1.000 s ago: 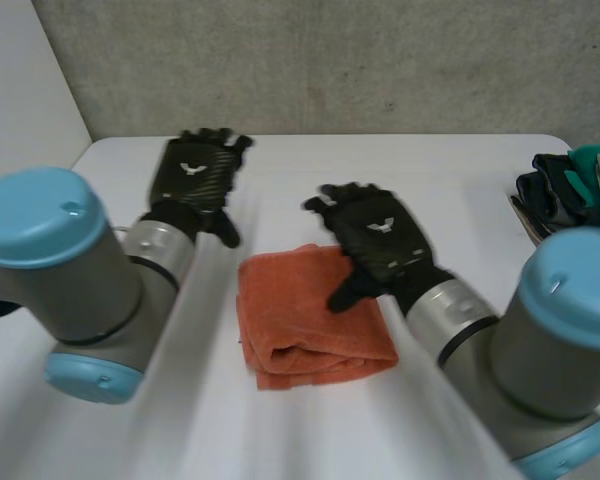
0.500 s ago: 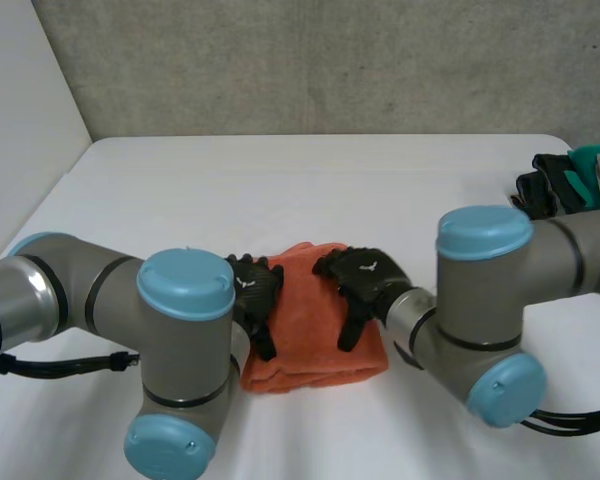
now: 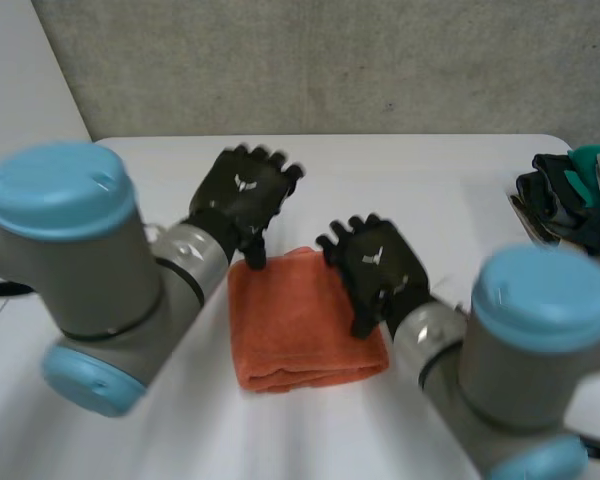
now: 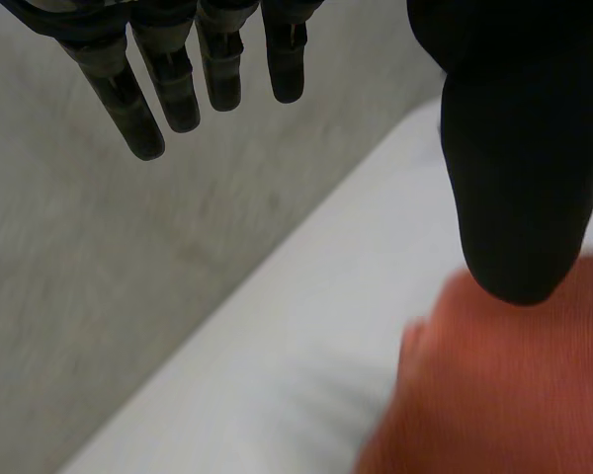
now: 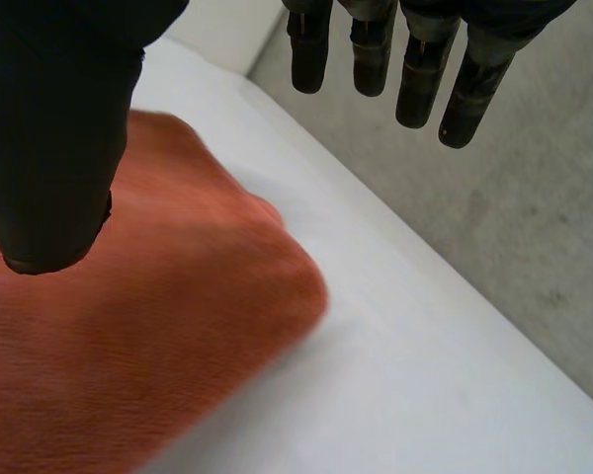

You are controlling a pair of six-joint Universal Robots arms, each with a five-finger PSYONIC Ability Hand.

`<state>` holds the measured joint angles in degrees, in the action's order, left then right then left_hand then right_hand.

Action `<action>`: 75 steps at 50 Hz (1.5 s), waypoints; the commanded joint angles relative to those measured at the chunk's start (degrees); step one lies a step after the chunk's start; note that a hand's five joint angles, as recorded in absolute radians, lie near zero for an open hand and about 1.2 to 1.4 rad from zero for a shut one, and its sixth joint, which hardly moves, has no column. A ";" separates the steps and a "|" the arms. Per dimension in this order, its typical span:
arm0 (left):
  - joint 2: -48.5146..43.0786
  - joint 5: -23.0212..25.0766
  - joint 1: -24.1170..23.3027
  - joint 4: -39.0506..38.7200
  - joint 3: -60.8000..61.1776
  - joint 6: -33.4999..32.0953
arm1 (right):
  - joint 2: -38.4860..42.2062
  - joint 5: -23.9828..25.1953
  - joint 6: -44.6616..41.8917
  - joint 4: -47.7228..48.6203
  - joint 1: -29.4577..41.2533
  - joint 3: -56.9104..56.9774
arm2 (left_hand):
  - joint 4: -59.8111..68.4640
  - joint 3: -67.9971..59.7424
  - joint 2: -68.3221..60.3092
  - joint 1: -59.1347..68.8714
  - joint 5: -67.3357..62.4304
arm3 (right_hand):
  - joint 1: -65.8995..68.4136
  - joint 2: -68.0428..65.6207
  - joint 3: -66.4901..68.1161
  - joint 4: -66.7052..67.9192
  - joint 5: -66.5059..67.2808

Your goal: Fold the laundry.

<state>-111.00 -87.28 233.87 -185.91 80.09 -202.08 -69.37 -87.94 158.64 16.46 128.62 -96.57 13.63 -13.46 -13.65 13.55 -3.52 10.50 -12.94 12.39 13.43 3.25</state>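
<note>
A folded orange towel lies on the white table, near its middle. My left hand hovers open above the towel's far left corner, fingers straight and holding nothing. In the left wrist view its fingers spread over the table's far edge and its thumb hangs above the towel. My right hand is open over the towel's right part. The right wrist view shows its fingers straight, its thumb above the towel, empty.
A heap of dark and teal clothes lies at the table's far right edge. A grey wall stands behind the table. Bare table surface lies left of the towel and beyond it.
Both hands have lifted off the towel and moved toward its far side. The left hand has gone up and back to the far left corner. The towel stays folded.
</note>
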 commanded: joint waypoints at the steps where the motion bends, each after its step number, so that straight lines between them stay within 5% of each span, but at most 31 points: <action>1: 2.89 19.92 3.07 4.14 -0.54 0.64 | 1.07 -0.12 -0.52 14.99 5.41 -12.68 | 1.46 -1.63 -1.45 1.54 -1.58 | -0.50 2.94 -2.39 -3.43 -3.25; 6: 2.54 24.62 4.49 7.31 -0.90 1.25 | 7.31 -0.56 -1.66 17.99 6.29 -12.60 | 1.63 -1.80 -1.61 1.71 -1.75 | -0.50 2.94 -2.39 -3.43 -3.25; 56: 1.31 24.35 4.58 7.32 -0.55 2.13 | 21.73 -0.21 -8.87 21.68 6.03 6.04 | 1.97 -2.13 -1.95 2.04 -2.08 | 14.21 -11.77 12.32 11.28 11.46; 60: 1.31 24.35 4.58 7.32 -0.55 2.04 | 22.78 -0.12 -8.70 19.40 5.94 8.14 | 1.97 -2.13 -1.95 2.04 -2.08 | 23.79 -21.35 21.90 20.86 21.03; 69: 1.48 24.27 4.75 7.32 -0.63 2.04 | 24.19 1.19 -8.09 14.39 5.94 12.54 | 2.14 -2.30 -2.12 2.21 -2.25 | 67.45 -65.01 65.56 64.52 64.69; 75: 1.75 24.35 5.45 7.32 -0.72 2.04 | 21.91 1.64 -6.94 13.77 3.48 11.84 | 2.14 -2.30 -2.12 2.21 -2.25 | 69.50 -67.06 67.61 66.57 66.75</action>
<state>-109.46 -62.95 238.72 -178.59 79.44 -200.02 -45.44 -87.00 150.54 31.22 134.28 -84.28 13.61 -13.46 -13.59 13.48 -3.50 53.08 -66.67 65.07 66.48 52.68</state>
